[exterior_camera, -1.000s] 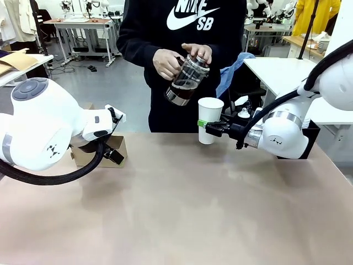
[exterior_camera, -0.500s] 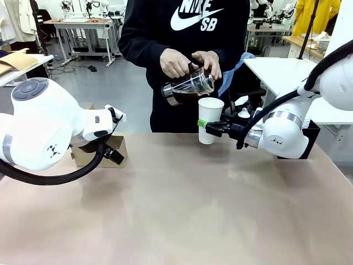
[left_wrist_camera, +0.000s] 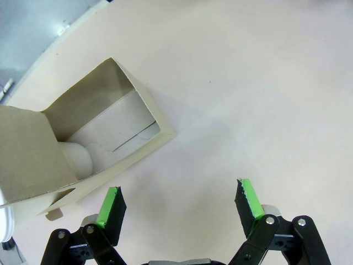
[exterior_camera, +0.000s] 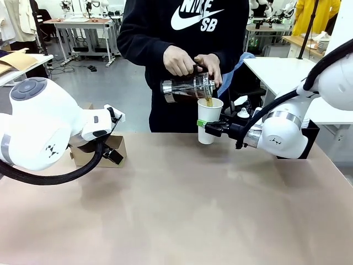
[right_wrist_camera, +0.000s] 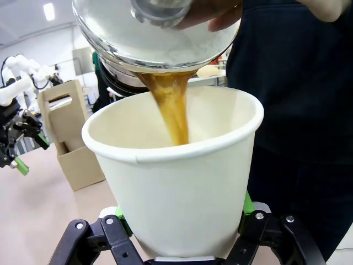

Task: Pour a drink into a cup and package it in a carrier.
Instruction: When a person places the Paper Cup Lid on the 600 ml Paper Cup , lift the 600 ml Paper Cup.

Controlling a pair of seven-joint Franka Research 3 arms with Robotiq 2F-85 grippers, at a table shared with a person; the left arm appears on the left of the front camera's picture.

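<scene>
My right hand (exterior_camera: 205, 126) is closed on the cup (exterior_camera: 210, 112), right of centre in the front view at the far edge of the table (exterior_camera: 193, 210). In my right wrist view the white paper cup stands upright across the middle of the frame, with my green pads pressed against its lower wall on both sides. A person (exterior_camera: 185, 58) across the table holds a clear coffee press (exterior_camera: 187, 88) tipped almost flat, directly above the cup's open mouth. The drink (right_wrist_camera: 172, 107), amber-brown, runs in a stream from the press's lip at the top of that frame down into the cup. I cannot tell how full the cup is. My left hand (left_wrist_camera: 179, 201) is spread wide and holds nothing, hanging over bare table at the bottom of my left wrist view. The carrier (left_wrist_camera: 83, 138), brown cardboard, lies just beside my left finger in the lower left of that frame. In the front view it sits at centre left, partly behind my left arm and well apart from the cup. In the right wrist view it stands at the left edge, with its tall handle tab upright. The person's black top (exterior_camera: 231, 33) carries a white swoosh with "SB" under it. Above the swoosh are large white letters cut off by the top edge, which seem to read "NIKE".
</scene>
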